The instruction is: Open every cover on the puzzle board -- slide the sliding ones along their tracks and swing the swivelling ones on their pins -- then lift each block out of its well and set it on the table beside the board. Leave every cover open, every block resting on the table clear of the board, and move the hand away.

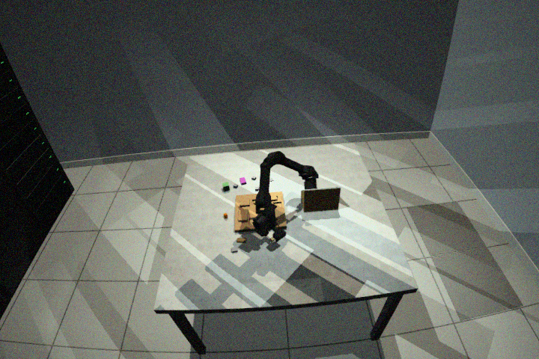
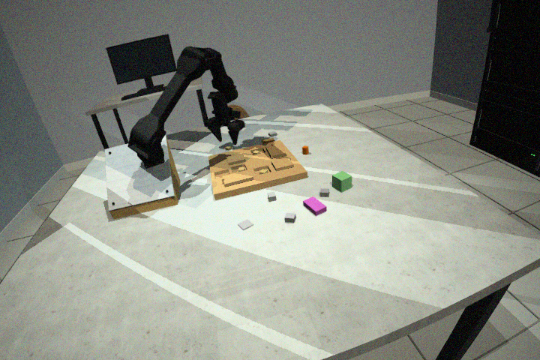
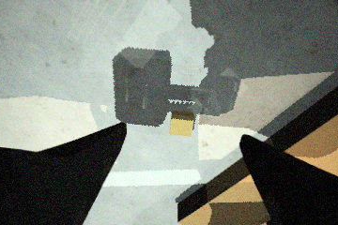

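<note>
My gripper [image 2: 227, 142] [image 3: 183, 133] is open and empty above the table, just off the board's edge. A small yellow block [image 1: 272, 239] [image 2: 228, 147] [image 3: 181, 126] rests on the table below and between the spread fingertips, close beside the wooden board [image 1: 237, 224] [image 2: 258, 187] [image 3: 238, 189]. The board shows several uncovered wells with yellowish patches inside; whether these are blocks or well floors I cannot tell. A raised cover [image 2: 275, 150] lies at its far right in the exterior view. A brown block [image 1: 241, 239] [image 2: 268, 141] and an orange cylinder [image 1: 225, 215] [image 2: 305, 150] lie on the table.
A green cube [image 1: 225, 186] [image 2: 342, 181], a magenta block [image 1: 242, 180] [image 2: 314, 205] and several small grey pieces, such as this flat one [image 2: 245, 225], lie around the board. Another grey piece [image 1: 233, 250] [image 2: 272, 133] lies beyond the brown block. The arm's base plate [image 2: 126, 187] stands beside the board.
</note>
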Robot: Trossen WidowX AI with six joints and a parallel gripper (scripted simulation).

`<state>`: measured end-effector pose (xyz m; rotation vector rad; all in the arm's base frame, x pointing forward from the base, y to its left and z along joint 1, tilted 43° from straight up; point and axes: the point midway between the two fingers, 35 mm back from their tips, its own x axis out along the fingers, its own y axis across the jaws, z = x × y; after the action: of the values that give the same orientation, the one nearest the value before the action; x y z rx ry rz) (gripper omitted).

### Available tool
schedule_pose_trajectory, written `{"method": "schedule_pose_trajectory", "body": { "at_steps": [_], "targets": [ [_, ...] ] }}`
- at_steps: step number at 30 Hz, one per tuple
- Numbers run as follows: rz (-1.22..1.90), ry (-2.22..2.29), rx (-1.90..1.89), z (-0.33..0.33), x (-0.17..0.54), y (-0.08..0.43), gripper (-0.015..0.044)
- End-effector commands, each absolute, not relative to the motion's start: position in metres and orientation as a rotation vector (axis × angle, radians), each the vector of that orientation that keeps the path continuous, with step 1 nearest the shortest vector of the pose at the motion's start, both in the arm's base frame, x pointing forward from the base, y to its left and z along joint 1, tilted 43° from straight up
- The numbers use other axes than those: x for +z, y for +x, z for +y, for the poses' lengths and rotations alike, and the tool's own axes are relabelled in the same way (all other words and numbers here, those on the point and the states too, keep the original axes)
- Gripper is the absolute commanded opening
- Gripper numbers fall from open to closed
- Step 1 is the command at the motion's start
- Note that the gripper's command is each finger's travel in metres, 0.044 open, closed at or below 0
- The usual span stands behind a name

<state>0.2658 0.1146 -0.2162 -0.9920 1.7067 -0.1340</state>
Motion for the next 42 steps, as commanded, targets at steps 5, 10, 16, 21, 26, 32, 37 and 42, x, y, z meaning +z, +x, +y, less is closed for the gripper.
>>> {"method": "schedule_pose_trajectory", "body": {
  "at_steps": [5, 10, 16, 21, 26, 32, 37, 42],
  "targets": [
    [1.709, -0.986, -0.136, 0.131, -0.199, 0.267, 0.0440],
    [1.710, -0.987, -0.136, 0.141, -0.186, 0.267, 0.0440],
    [1.711, -0.989, -0.136, 0.151, -0.175, 0.266, 0.0440],
    [1.692, -0.927, -0.196, 0.138, -0.160, 0.274, 0.0309],
    [1.663, -0.838, -0.283, 0.119, -0.138, 0.284, 0.0177],
    [1.624, -0.735, -0.386, 0.095, -0.113, 0.292, 0.0020],
    [1.588, -0.650, -0.472, 0.073, -0.092, 0.295, 0.0000],
    [1.548, -0.567, -0.558, 0.050, -0.073, 0.295, 0.0000]
  ]
}}
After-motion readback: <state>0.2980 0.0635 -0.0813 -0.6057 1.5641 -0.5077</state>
